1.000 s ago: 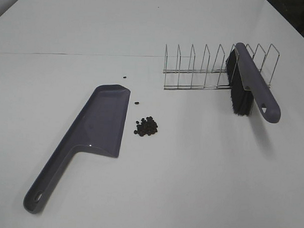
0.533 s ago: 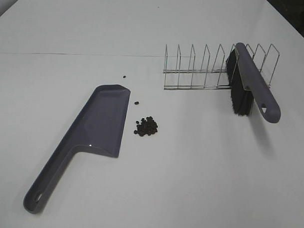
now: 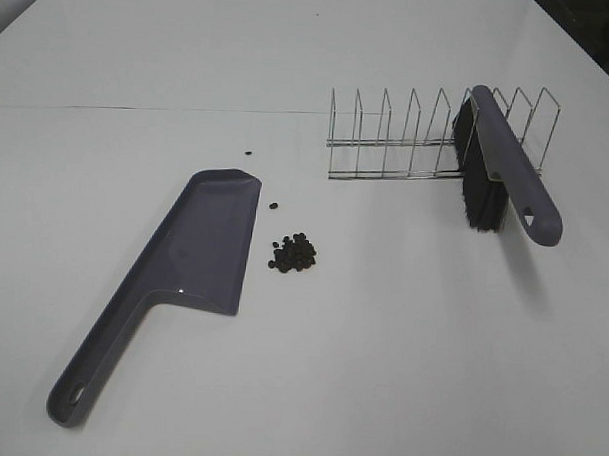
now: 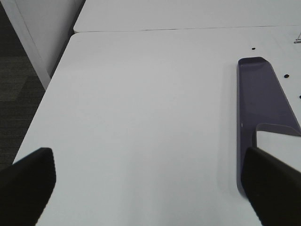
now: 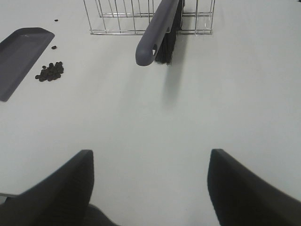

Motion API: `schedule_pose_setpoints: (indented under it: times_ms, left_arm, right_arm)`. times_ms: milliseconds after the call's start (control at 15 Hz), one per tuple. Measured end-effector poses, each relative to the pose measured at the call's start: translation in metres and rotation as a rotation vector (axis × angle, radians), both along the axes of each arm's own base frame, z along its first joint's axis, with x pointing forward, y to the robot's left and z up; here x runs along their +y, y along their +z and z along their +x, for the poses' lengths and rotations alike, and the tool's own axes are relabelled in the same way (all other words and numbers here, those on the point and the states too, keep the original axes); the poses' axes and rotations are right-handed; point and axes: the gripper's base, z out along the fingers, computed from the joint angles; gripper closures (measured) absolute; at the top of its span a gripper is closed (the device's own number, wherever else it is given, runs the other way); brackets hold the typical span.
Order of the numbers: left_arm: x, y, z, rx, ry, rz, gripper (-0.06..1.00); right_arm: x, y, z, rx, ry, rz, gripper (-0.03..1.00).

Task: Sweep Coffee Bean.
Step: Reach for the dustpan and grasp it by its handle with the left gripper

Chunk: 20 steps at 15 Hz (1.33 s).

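A small heap of dark coffee beans (image 3: pixel 295 253) lies on the white table just right of the grey-purple dustpan (image 3: pixel 199 244), with two stray beans (image 3: pixel 273 206) nearer the pan's far end. The brush (image 3: pixel 502 165) leans in a wire rack (image 3: pixel 418 137), bristles down, handle pointing toward the front. Neither gripper shows in the exterior high view. My left gripper (image 4: pixel 150 186) is open over bare table, the dustpan (image 4: pixel 261 108) off to one side. My right gripper (image 5: pixel 150 183) is open, with the brush (image 5: pixel 160 30) and the beans (image 5: pixel 50 71) well ahead of it.
The table's left edge (image 4: pixel 47 99) drops to dark floor beside the left gripper. A seam (image 3: pixel 149 109) crosses the tabletop behind the dustpan. The wire rack stands at the back right.
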Motion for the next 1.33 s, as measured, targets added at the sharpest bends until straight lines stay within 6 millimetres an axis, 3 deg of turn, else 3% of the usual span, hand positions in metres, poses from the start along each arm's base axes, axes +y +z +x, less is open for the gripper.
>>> schedule_pose_setpoints:
  times_ms: [400, 933, 1133, 1333]
  left_arm:
    - [0.000, 0.000, 0.002, 0.010, 0.000, 0.000, -0.05]
    - [0.000, 0.004, 0.029, 0.221, -0.043, 0.030, -0.05]
    - [-0.001, 0.010, 0.045, 0.313, -0.063, 0.028, -0.05]
    - [0.000, 0.002, 0.071, 0.482, -0.054, -0.004, -0.05]
  right_arm:
    - [0.000, 0.000, 0.000, 0.000, 0.000, 0.000, 0.37]
    - [0.000, 0.000, 0.000, 0.000, 0.000, 0.000, 0.37]
    - [0.000, 0.000, 0.000, 0.000, 0.000, 0.000, 0.37]
    - [0.000, 0.000, 0.000, 0.000, 0.000, 0.000, 0.37]
